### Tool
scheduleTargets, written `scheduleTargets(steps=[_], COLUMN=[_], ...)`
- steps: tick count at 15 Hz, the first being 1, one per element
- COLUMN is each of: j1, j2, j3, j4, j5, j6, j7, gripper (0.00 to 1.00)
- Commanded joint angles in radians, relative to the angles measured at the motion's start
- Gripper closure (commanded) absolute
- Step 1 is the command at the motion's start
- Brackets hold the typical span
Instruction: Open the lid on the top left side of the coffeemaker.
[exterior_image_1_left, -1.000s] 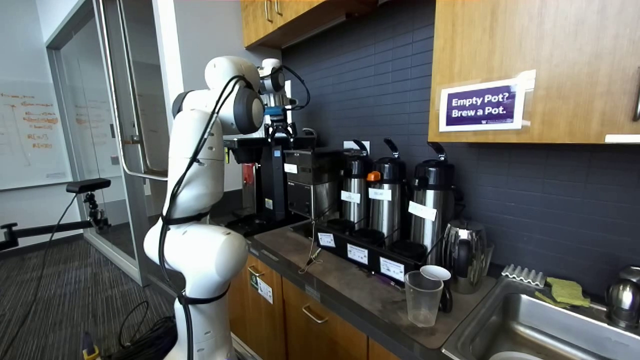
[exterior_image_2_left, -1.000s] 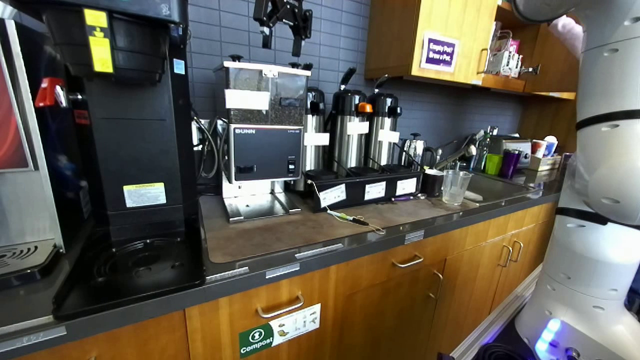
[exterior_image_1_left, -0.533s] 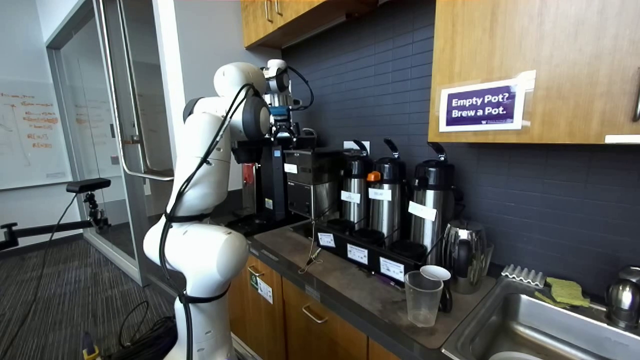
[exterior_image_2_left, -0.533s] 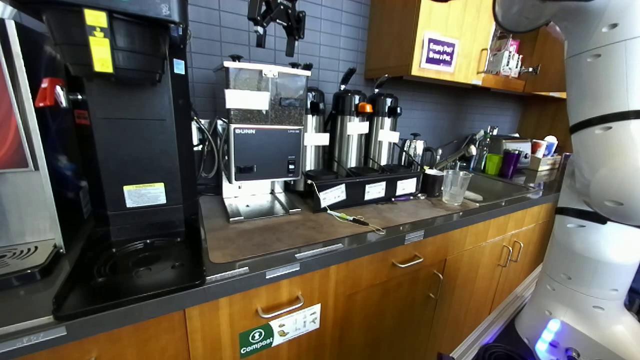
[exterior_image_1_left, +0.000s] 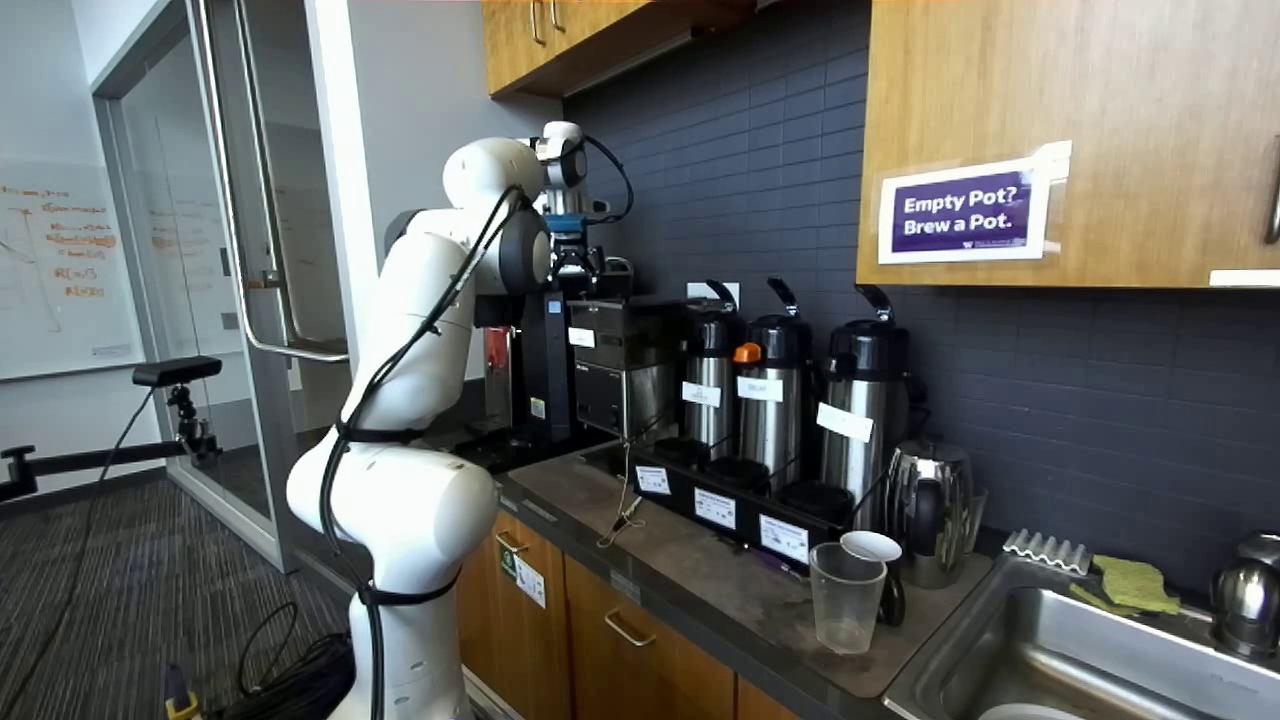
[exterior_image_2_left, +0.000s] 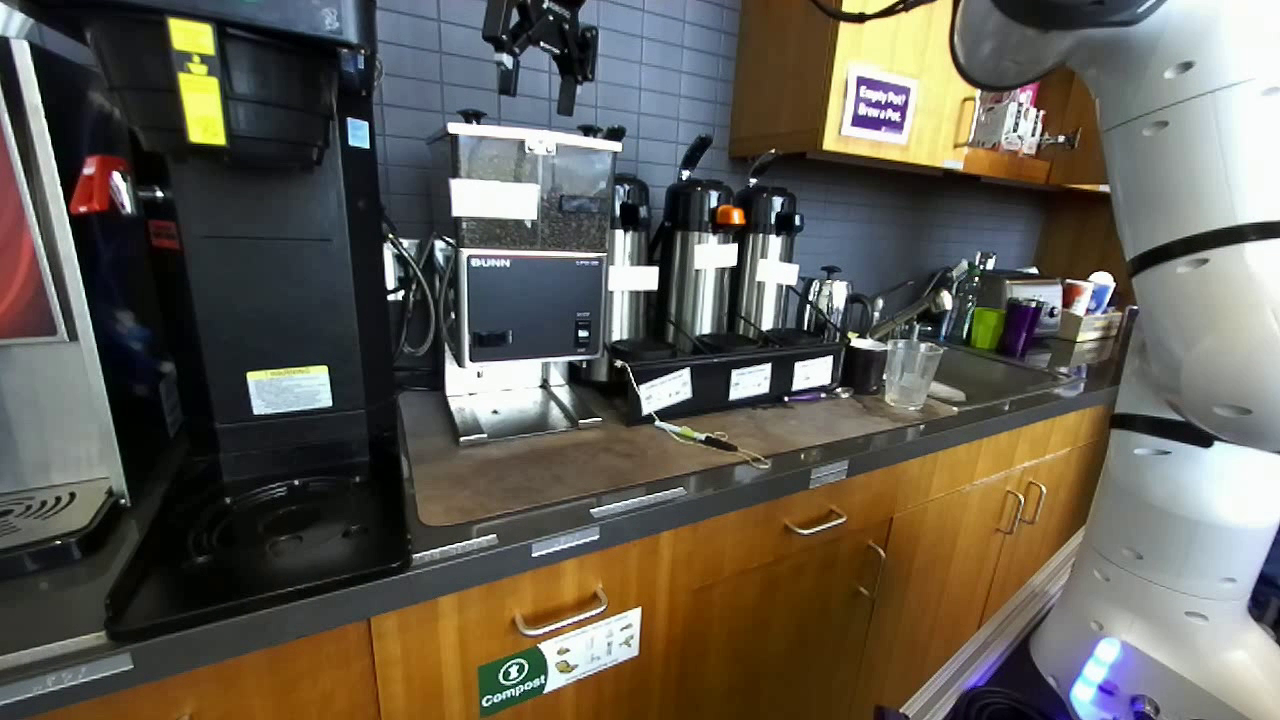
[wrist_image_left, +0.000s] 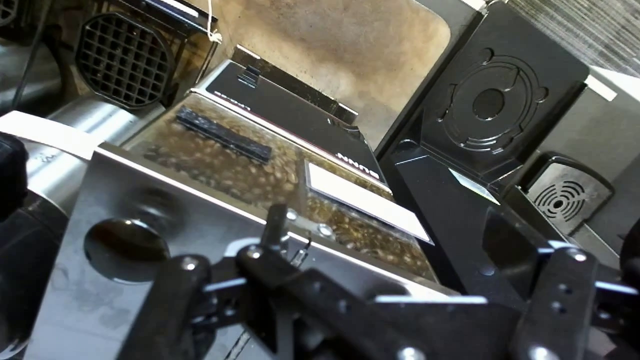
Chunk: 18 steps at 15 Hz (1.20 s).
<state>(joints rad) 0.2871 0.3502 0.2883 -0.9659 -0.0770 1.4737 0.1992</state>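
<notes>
The coffeemaker (exterior_image_2_left: 535, 300) is a boxy black-and-steel machine with BUNN lettering and clear hoppers full of beans; its side shows in an exterior view (exterior_image_1_left: 625, 365). On top, the left lid (wrist_image_left: 340, 265) lies flat and silver-grey; the gripper's linkage covers much of it in the wrist view. A black knob (exterior_image_2_left: 472, 116) stands at that left end. My gripper (exterior_image_2_left: 538, 90) hangs above the machine's top with its fingers pointing down and spread, nothing between them. A gap separates the fingertips (exterior_image_2_left: 566, 97) from the top.
A tall black brewer (exterior_image_2_left: 275, 330) stands left of the machine. To the right are steel airpots (exterior_image_2_left: 697, 285) with raised black levers, a black drip tray (exterior_image_2_left: 735, 375) and a clear cup (exterior_image_2_left: 910, 372). Behind runs the tiled wall (exterior_image_2_left: 660, 90), with an upper cabinet (exterior_image_2_left: 785, 80) at the right.
My gripper has moved sideways above the machine toward the tall black brewer, at about the same height and with jaws still spread. The arm leans further over the counter.
</notes>
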Motion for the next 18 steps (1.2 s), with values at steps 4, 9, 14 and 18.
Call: scheduleTargets(steps=[4,9,14,18], j1=[0.031,0.048,0.055,0.054], j2=[0.082,0.107,0.126,0.142], j3=[0.004,0.007,0.010,0.015], j4=[0.136,0.172,0.202,0.224], j5=[-0.015,-0.010,-0.007,0.000], j6=[-0.051,-0.038,-0.030,-0.025], j7=[-0.013,-0.035,-0.077,-0.117], gripper=[0.00,0.00,0.00,0.00])
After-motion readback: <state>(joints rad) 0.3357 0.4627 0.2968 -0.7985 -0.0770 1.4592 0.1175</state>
